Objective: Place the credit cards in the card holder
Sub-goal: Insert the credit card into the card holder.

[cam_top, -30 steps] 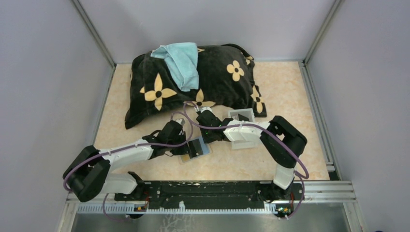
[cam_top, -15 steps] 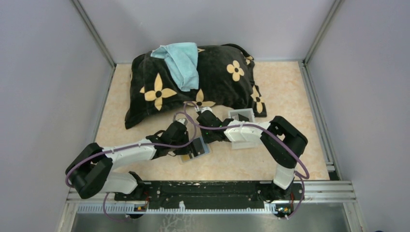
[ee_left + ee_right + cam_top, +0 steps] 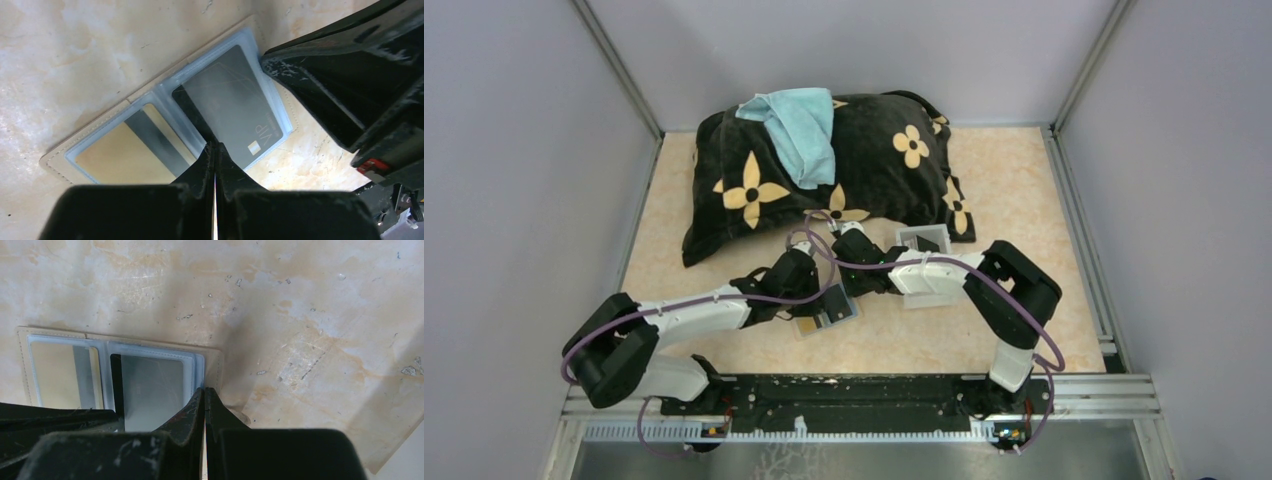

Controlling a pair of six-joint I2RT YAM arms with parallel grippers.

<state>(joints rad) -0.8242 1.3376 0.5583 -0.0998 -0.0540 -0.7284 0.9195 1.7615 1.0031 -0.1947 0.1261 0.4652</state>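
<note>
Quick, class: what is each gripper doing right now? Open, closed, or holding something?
Left gripper: closed, nothing between its fingers, tips at the dark card in the card holder.
Right gripper: closed, holding the card holder's edge.

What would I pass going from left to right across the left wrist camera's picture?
The gold card in its clear sleeve → the grey VIP card → the right gripper, black, at the card holder's edge.
</note>
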